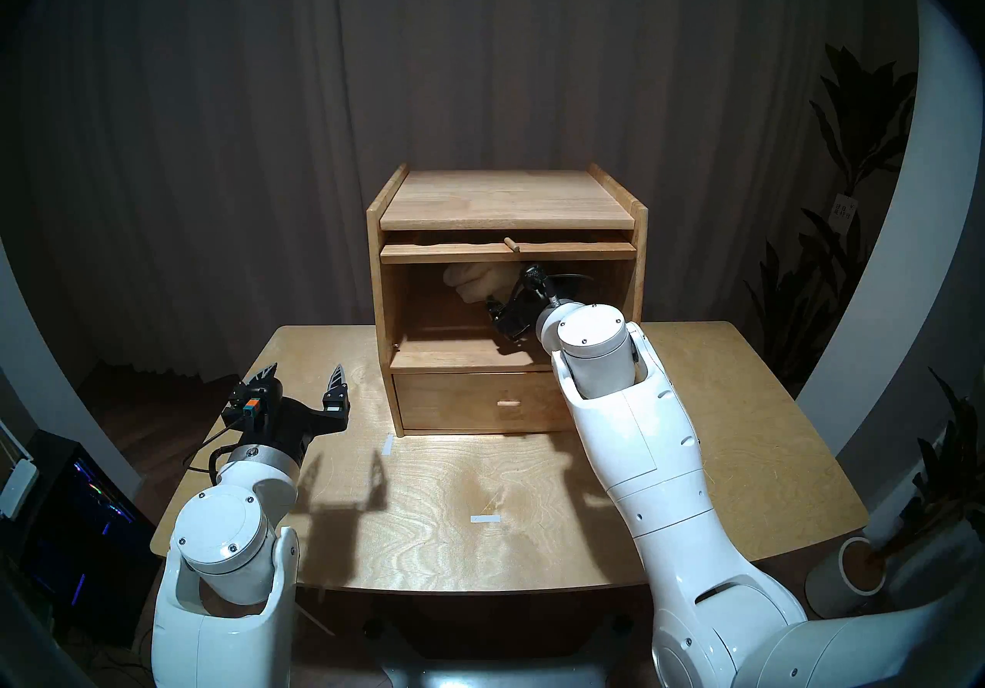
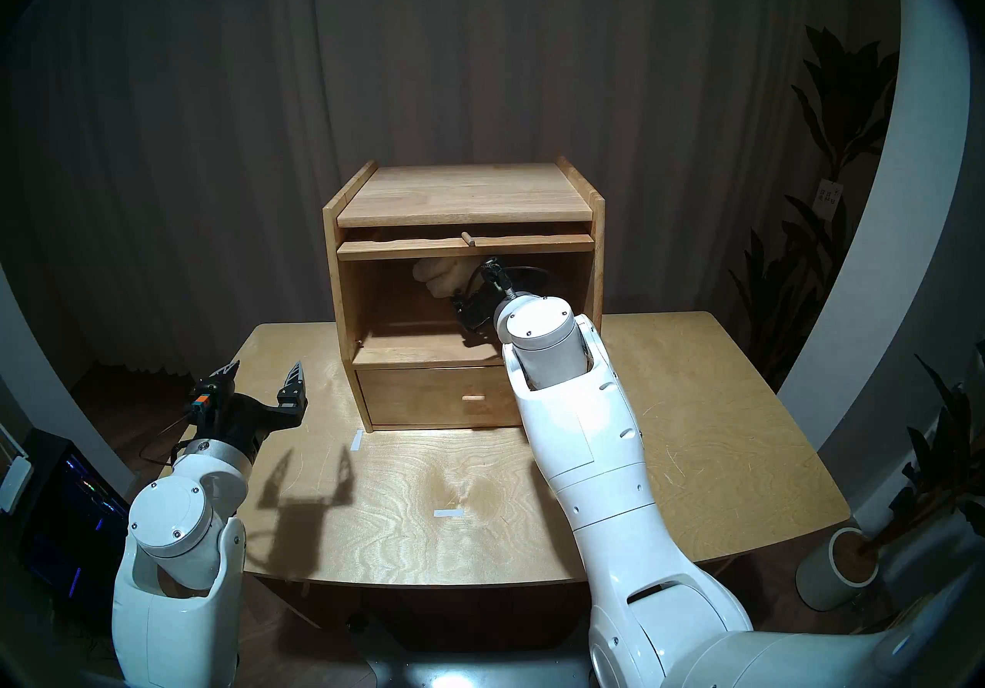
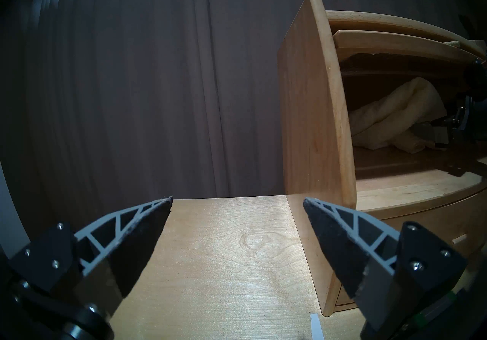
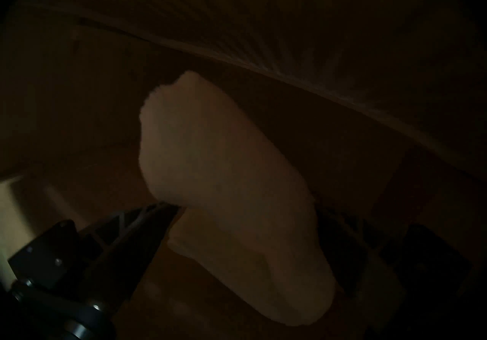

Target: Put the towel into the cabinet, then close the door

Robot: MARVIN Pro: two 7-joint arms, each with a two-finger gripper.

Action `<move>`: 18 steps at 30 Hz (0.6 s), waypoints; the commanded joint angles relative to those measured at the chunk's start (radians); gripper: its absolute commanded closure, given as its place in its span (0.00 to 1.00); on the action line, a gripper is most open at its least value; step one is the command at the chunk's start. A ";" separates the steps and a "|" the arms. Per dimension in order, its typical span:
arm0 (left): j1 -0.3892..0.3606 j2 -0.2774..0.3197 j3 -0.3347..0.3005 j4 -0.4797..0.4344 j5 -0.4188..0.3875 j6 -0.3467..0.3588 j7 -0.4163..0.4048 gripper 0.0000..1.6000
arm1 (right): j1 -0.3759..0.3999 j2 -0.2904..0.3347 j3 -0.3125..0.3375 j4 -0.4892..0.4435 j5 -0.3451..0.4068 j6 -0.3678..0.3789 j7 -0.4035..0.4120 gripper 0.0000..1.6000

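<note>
The light-wood cabinet (image 1: 509,202) stands at the back of the table. Its door (image 1: 453,252) lies flat, slid in under the top, with only its front edge and peg knob (image 1: 510,243) showing. The large compartment is open. The cream towel (image 1: 479,282) is crumpled inside the compartment, also in the left wrist view (image 3: 390,118) and the right wrist view (image 4: 224,173). My right gripper (image 4: 246,209) is inside the compartment, its fingers spread wide with the towel between them. My left gripper (image 1: 304,372) is open and empty, above the table left of the cabinet.
The drawer (image 1: 469,404) under the compartment is shut, with its flat pull (image 1: 507,403) facing me. Two white tape strips (image 1: 387,446) (image 1: 485,518) lie on the table (image 1: 719,431). A white pot (image 1: 853,575) and plants stand off the table's right, a dark computer case (image 1: 80,511) off its left.
</note>
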 commanded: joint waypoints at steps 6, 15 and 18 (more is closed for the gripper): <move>-0.007 0.000 -0.001 -0.014 0.000 -0.004 0.001 0.00 | -0.034 0.092 -0.006 -0.189 -0.015 0.001 0.093 0.00; -0.008 0.001 -0.001 -0.013 0.000 -0.004 0.000 0.00 | -0.075 0.125 0.038 -0.282 -0.006 -0.008 0.118 0.00; -0.008 0.001 -0.001 -0.012 0.000 -0.004 0.000 0.00 | -0.100 0.136 0.034 -0.310 0.006 -0.012 0.154 0.00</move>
